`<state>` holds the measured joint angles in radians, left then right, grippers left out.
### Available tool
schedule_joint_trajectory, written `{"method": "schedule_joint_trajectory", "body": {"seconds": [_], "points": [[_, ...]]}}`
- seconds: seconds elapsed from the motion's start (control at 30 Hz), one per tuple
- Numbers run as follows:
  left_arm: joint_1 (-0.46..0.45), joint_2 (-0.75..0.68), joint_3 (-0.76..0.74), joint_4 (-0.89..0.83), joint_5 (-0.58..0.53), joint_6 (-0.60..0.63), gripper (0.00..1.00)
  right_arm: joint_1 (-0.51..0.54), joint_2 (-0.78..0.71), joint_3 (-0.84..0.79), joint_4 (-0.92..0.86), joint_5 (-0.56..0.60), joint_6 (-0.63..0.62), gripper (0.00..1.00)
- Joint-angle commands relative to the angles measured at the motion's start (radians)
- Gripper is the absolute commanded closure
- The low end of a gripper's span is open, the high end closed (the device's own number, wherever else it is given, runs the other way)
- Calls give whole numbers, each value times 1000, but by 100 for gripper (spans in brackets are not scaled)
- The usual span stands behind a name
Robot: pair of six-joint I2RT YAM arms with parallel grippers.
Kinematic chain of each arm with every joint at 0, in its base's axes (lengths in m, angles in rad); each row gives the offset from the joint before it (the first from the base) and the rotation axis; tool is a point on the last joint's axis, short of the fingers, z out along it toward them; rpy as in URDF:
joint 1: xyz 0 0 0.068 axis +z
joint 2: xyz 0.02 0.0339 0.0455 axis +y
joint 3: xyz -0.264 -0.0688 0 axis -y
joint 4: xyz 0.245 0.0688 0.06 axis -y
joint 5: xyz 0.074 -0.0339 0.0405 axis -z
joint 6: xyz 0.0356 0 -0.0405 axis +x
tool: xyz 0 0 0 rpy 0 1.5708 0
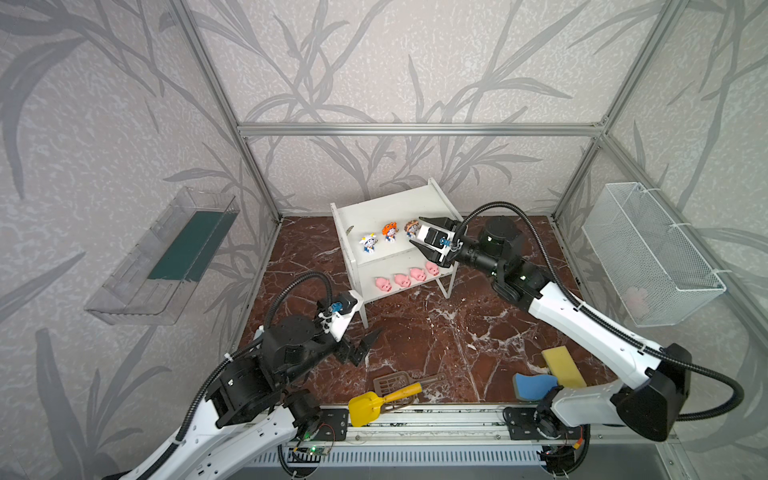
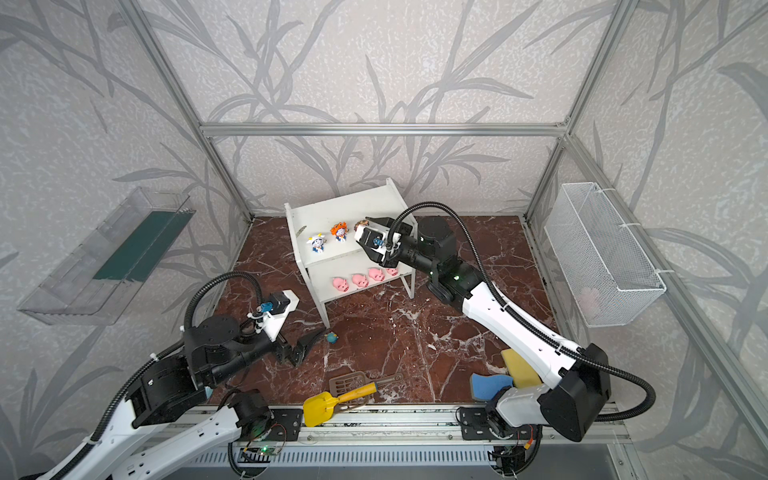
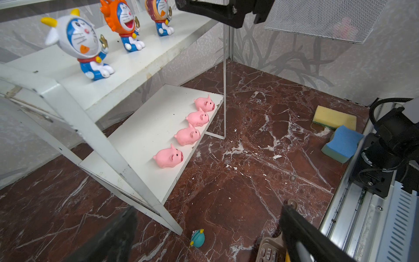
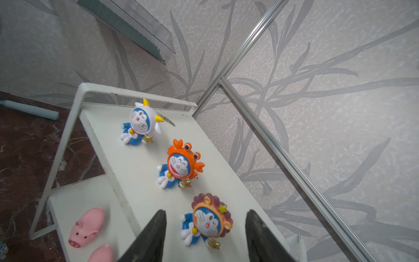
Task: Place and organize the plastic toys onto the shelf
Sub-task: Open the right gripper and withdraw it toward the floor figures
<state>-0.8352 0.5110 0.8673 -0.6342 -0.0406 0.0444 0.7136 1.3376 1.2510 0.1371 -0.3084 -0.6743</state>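
Plastic toys are almost all on the shelf [image 1: 395,208], a small white two-tier rack at the back of the dark red marble tabletop. Nearest the front edge lie a yellow scoop [image 1: 365,409], a blue sponge [image 1: 534,386] and a yellow sponge [image 1: 563,365]. A little farther in, the left gripper [image 1: 365,347] hangs high over the table with its jaws wide apart and nothing between them. Well below its tip, the teal figurine [image 2: 331,337] lies on its side on the tabletop, near the shelf's front leg.

Four pink pigs [image 1: 402,281] stand in a row on the lower board. On the upper board sit the white figurine [image 1: 368,242], the orange figurine [image 1: 390,232] and the brown figurine [image 1: 411,227]. The right gripper [image 4: 205,212] has one finger on each side of the brown figurine, with a gap on both sides.

A clear tray [image 1: 162,257] and a wire basket [image 1: 648,249] hang on the side walls.
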Motion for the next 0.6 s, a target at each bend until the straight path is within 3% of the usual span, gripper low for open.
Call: {"method": "schedule_joint_trajectory", "body": {"seconds": [0.0,0.1,0.3,0.4,0.57], "points": [[6,-10,-18,16,-17,2,1,52,-95,-65,-49,-12,8,33],[6,-11,-21,9,-26,2,1,122,-195,-162,-71,39,38,23],[6,-19,-25,-44,-81,-61,1,297,-383,-390,-58,188,188,19],[7,-15,-25,-93,-101,-163,1,369,-442,-499,-50,244,270,19],[5,33,-48,-131,-76,-381,1,383,-526,-660,-6,288,441,21]]}}
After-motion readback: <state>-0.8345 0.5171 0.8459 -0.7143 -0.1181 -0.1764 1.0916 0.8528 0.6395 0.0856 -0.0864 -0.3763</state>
